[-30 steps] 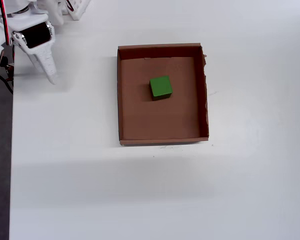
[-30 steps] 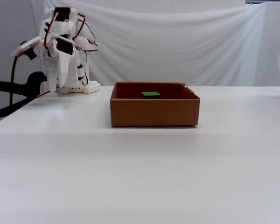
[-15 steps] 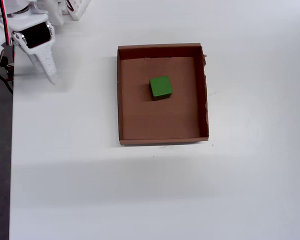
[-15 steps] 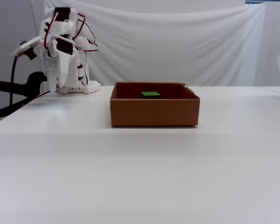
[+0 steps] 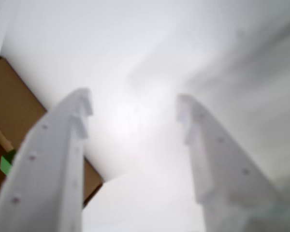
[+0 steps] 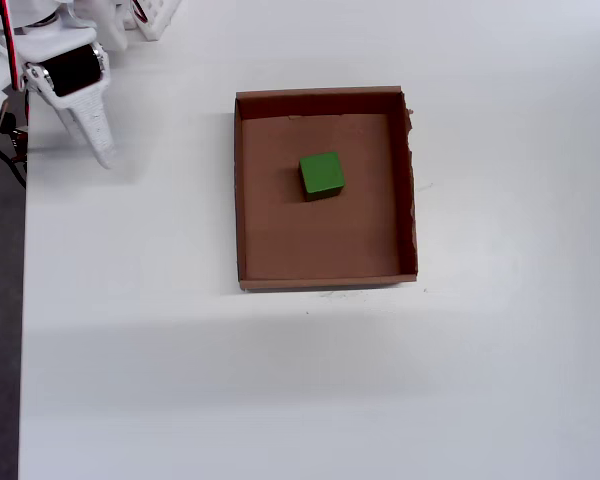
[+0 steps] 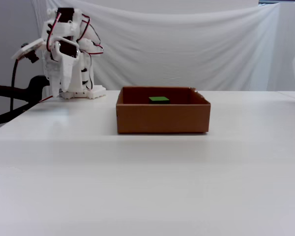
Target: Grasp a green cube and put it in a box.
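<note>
The green cube (image 6: 321, 174) rests on the floor of the brown cardboard box (image 6: 239, 200), a little above its middle in the overhead view. From the side, only the green cube's (image 7: 159, 99) top shows over the box wall (image 7: 162, 118). My white gripper (image 6: 101, 153) hangs far left of the box, near the arm base, pointing down at the table. In the wrist view the gripper (image 5: 134, 101) is open, its two fingers well apart with only white table between them. A corner of the box (image 5: 14, 96) and a sliver of the cube (image 5: 6, 162) show at the left edge.
The arm base (image 7: 81, 91) stands at the table's back left, with red wires on the arm. The table's left edge (image 6: 23, 300) runs just beside the gripper, dark floor beyond it. A white cloth (image 7: 187, 44) hangs behind the table.
</note>
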`<state>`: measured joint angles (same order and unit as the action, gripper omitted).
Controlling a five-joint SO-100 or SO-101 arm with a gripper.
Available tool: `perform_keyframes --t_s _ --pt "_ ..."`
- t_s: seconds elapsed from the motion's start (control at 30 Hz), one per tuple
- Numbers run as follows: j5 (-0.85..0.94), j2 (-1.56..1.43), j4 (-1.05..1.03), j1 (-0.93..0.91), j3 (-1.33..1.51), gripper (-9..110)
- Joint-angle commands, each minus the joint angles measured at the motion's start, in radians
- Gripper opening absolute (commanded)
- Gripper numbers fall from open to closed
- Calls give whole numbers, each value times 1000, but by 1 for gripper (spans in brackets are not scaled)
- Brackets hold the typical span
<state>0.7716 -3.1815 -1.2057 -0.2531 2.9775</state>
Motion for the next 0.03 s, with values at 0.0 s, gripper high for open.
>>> perform_keyframes --t_s 0.0 --pt "0 -3 -17 3 -6 22"
